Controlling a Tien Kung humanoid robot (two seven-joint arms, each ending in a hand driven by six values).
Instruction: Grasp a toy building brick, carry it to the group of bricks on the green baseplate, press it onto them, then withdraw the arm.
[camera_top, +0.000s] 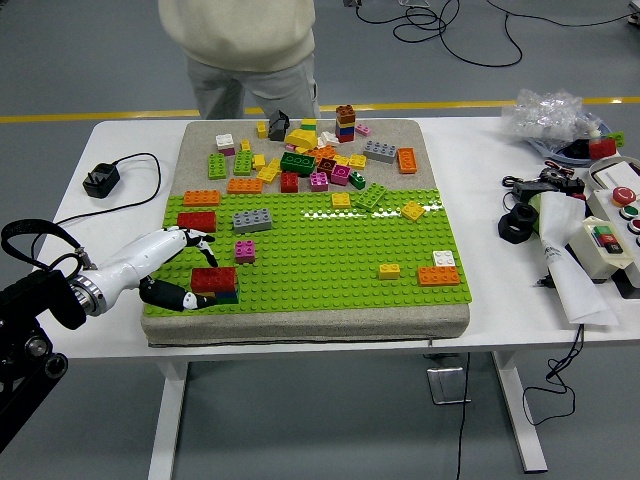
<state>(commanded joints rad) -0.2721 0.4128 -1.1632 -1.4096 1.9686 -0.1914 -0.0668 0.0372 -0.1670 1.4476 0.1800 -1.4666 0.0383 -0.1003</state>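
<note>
Head view: left hand (172, 268) lies at the near-left corner of the green baseplate (320, 262), fingers spread and grasping nothing, thumb just beside the red brick (214, 279). Red brick tops a small stack, seated on the baseplate. Person (245, 50) stands at far side.

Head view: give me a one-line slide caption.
Left hand open beside the red-topped brick stack at the green baseplate near-left corner.

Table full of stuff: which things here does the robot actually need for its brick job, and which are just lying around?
Needed:
robot hand
red brick stack
green baseplate
loose bricks

Lying about:
black power adapter
control box
plastic bag
black ring part
</note>
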